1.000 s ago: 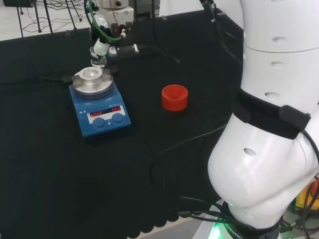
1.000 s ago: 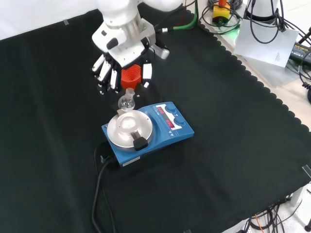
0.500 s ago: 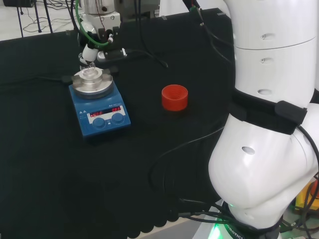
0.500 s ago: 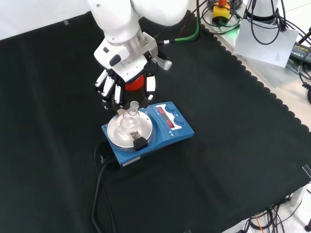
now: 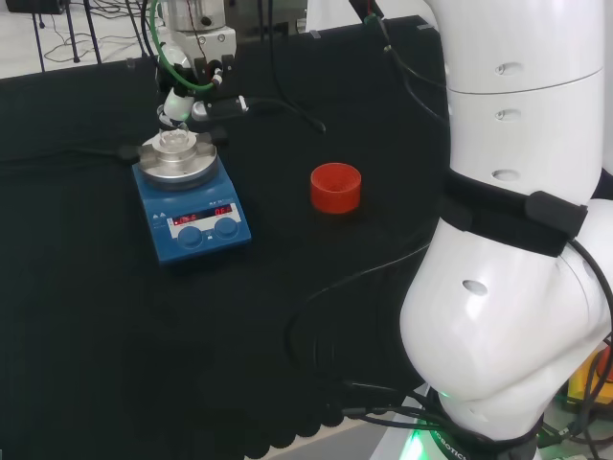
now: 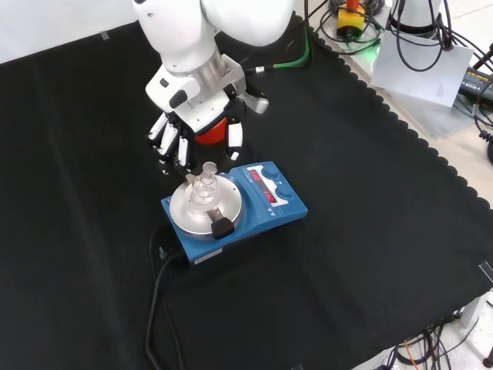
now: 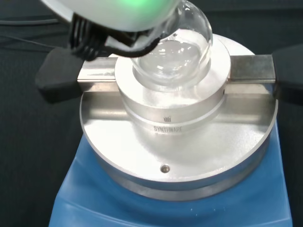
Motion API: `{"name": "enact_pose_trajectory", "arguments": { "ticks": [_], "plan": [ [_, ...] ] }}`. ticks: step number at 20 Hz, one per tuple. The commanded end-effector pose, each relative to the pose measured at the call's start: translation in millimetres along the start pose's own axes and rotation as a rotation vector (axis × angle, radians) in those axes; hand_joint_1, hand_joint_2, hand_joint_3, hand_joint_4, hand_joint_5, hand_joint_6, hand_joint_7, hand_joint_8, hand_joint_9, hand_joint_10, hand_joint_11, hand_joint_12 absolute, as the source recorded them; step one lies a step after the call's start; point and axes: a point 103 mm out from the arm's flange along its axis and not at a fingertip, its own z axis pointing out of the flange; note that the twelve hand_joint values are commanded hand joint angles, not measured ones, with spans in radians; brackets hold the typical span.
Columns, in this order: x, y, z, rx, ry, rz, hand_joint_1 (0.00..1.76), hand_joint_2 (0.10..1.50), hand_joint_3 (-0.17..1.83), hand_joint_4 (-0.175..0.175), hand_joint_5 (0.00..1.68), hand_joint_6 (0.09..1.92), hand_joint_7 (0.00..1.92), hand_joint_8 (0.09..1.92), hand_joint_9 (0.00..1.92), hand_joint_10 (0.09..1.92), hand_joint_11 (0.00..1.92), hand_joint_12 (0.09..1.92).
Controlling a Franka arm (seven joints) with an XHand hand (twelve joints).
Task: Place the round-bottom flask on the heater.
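Flask (image 6: 204, 185) sat bulb-down in heater (image 6: 231, 206) block recess, neck up; recess fits round bottom, so no stand reqd. Hand (image 6: 196, 127) hung just behind flask in front view, fingers (image 6: 171, 139) straight, spread, pointing down; contact w/ neck cannot be told. Red ring (image 5: 335, 187) well apart, right in head view. Bare cloth (image 6: 370, 254) all round; cable (image 6: 158, 301) trailed toward front edge.
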Motion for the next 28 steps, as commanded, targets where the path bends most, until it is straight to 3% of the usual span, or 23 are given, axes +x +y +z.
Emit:
{"name": "enact_pose_trajectory", "arguments": {
  "ticks": [1,15,18,20,23,25,28],
  "plan": [
    [-3.0,2.5,3.5,0.001,0.006,0.0,1.11,0.61,0.88,0.145,1.14,1.02,0.44,0.62,0.7,0.57,0.32,1.31],
    [0.0,10.2,7.7,-0.001,0.013,0.005,1.1,0.62,0.87,0.145,1.13,1.03,0.44,0.62,0.7,0.57,0.32,1.31],
    [-1.4,10.1,8.5,0.001,0.02,0.004,1.09,0.75,0.65,0.113,1.07,1.01,0.41,0.64,0.68,0.59,0.31,1.32],
    [-2.6,10.0,8.6,0.008,0.019,0.005,1.07,0.85,0.46,0.118,1.04,0.99,0.38,0.66,0.66,0.61,0.3,1.32],
    [-4.8,10.0,7.8,0.032,0.022,0.012,1.06,0.67,0.65,-0.005,0.84,0.97,0.35,0.65,0.63,0.62,0.28,1.32],
    [-5.4,10.3,7.4,0.042,0.02,0.016,1.05,0.59,0.74,-0.032,0.71,0.95,0.32,0.66,0.6,0.63,0.25,1.33],
    [-6.7,10.0,7.1,0.051,0.019,0.021,1.03,0.55,0.77,-0.044,0.57,0.88,0.28,0.66,0.55,0.65,0.22,1.34]
  ]
}}
